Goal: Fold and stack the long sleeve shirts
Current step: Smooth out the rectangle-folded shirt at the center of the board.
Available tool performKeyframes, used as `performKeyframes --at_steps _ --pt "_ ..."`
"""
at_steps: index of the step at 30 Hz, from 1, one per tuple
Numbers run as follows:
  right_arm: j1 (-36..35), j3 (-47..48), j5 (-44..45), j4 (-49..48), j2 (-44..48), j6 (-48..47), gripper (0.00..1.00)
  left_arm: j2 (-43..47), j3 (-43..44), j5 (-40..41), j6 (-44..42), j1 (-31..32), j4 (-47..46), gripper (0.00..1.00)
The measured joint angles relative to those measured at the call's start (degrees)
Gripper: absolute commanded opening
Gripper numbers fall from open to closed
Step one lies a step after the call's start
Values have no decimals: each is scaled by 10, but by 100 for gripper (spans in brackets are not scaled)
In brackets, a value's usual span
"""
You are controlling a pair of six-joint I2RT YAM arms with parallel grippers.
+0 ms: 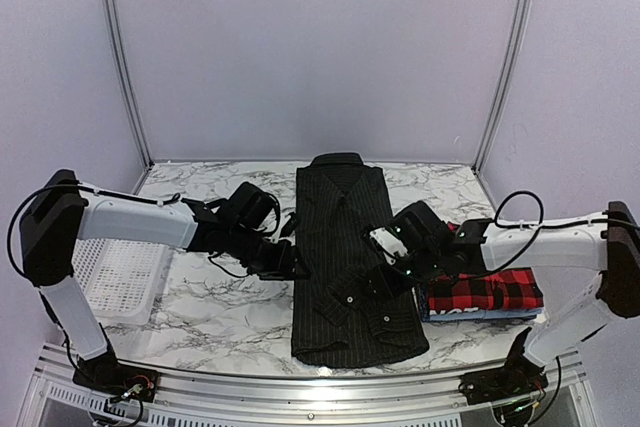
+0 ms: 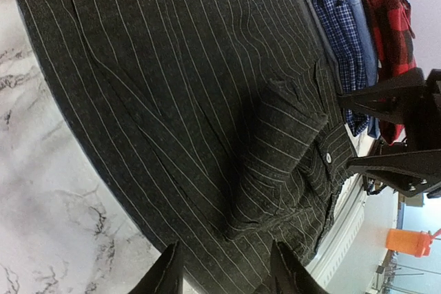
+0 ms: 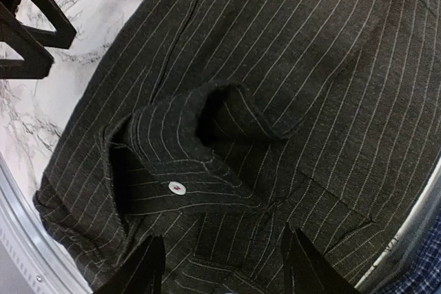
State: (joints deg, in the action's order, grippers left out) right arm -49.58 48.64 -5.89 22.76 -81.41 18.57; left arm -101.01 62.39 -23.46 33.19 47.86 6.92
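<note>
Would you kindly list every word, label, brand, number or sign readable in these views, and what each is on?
One word can be read.
Black pinstriped button-up cloth shirt: no print, plain buttons only.
Blue folded shirt under the red-and-black plaid shirt: white letters on its edge, reading "NOT".

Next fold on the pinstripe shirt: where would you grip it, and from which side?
Probably the hem at its two near corners, coming in from the left and right edges. The shirt lies flat, collar far, sleeves folded in, so that edge is free on the table. The cuff on top is loose and may slide.
</note>
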Motion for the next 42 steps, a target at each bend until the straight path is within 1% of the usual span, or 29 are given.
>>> performKeyframes --at_steps 3,7,11,15,19,21,23,28,34,37,42 --pt "2 -50 -16 -72 2 -40 62 14 -16 3 14 12 -7 45" --pt "15 -96 -39 -174 3 -74 62 21 -27 11 28 21 -14 45" --pt "35 -115 -60 -239 1 -93 56 24 -31 16 39 24 -17 45" --pt "39 -115 -75 -269 -11 -108 51 31 -34 21 42 24 -22 45" --pt "39 -113 -84 -267 -29 -118 43 34 -34 26 44 24 -25 45" --pt "39 -109 -86 -260 -38 -123 37 34 -34 26 45 24 -26 45" --pt "39 -102 -88 -245 -46 -126 28 34 -34 26 45 24 -26 45" --pt "39 -73 -98 -202 -51 -118 0 38 -34 25 44 24 -26 45" --pt "39 -18 -135 -129 -56 -50 0 47 -34 24 37 24 -26 45" --pt "39 1 -174 -102 -56 7 0 50 -34 21 33 24 -26 45" --pt "38 3 -234 -76 -38 112 0 52 -34 7 27 24 -29 45"
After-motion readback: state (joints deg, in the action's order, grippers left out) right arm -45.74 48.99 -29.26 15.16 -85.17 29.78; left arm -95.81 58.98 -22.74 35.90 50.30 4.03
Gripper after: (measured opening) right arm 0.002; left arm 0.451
